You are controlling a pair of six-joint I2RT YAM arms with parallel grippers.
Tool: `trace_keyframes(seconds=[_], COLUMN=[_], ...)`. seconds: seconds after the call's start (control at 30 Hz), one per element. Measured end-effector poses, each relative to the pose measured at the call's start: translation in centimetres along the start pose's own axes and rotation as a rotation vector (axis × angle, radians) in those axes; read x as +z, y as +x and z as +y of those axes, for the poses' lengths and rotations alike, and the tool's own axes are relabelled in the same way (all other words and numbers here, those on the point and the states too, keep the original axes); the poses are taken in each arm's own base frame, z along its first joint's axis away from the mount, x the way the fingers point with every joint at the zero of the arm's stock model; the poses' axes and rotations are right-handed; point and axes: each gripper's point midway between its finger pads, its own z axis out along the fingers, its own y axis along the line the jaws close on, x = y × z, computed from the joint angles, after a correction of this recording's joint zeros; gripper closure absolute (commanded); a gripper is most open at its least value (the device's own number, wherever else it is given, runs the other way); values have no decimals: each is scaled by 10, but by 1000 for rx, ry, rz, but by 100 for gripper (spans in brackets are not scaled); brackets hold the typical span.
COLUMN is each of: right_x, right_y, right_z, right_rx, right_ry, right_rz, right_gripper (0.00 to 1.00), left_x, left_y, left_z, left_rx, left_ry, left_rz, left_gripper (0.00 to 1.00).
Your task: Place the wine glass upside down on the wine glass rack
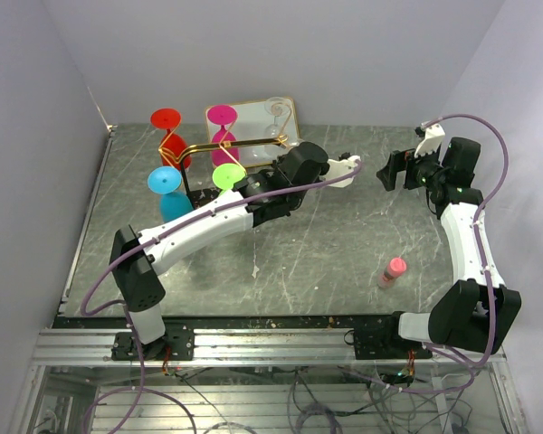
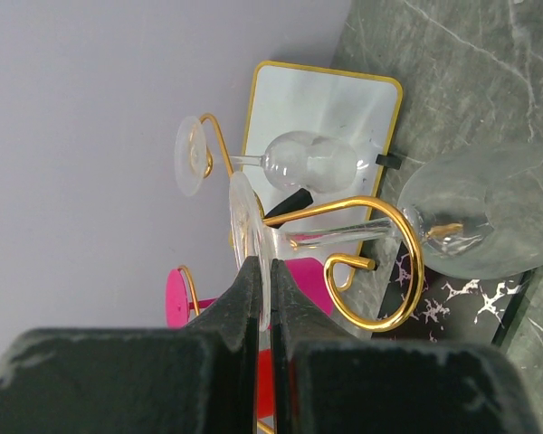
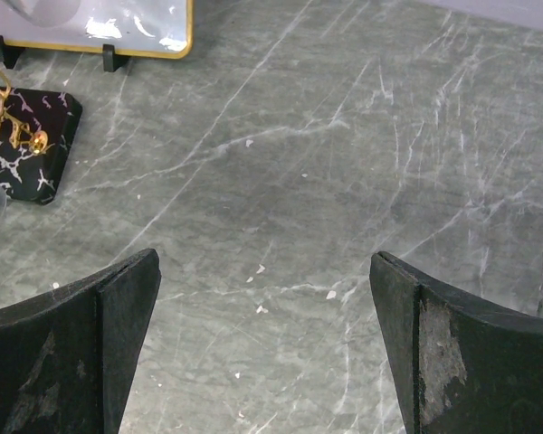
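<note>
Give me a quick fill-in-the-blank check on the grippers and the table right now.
1. The left gripper is shut on the foot of a ____ wine glass.
2. The right gripper hangs ____ over the table, holding nothing.
3. The small bottle near the right arm is ____.
Missing words: clear; open; pink.

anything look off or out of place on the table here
A small pink bottle sits alone on the table near the right arm, far from the wine glass rack; whether it is tipped is unclear. A few white flecks lie scattered on the table too.
</note>
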Motion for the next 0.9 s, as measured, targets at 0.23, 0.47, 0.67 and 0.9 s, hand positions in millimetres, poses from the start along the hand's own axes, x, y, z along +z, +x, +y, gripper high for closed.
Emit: trace_keyframes(seconds=[0.23,0.47,0.67,0.9], right_x=[0,0,0,0], right_y=[0,0,0,0], right_z=[1,1,1,1], right_rx=[0,0,-3,-5], right_ry=[-5,-7,-8,-11], right_rz=[-1,-2,-2,-2], right_gripper=[0,0,0,0], left_x=[0,-1,-1,-2], left_y=[-4,-10,-12,-12], left_z=[-3,-3,-10,-16], left_rx=[-17,-38,-24,-10], left_ry=[14,28,59,92], left_rz=[-17,-42,-56,-64], left_gripper=[93,93,93,93])
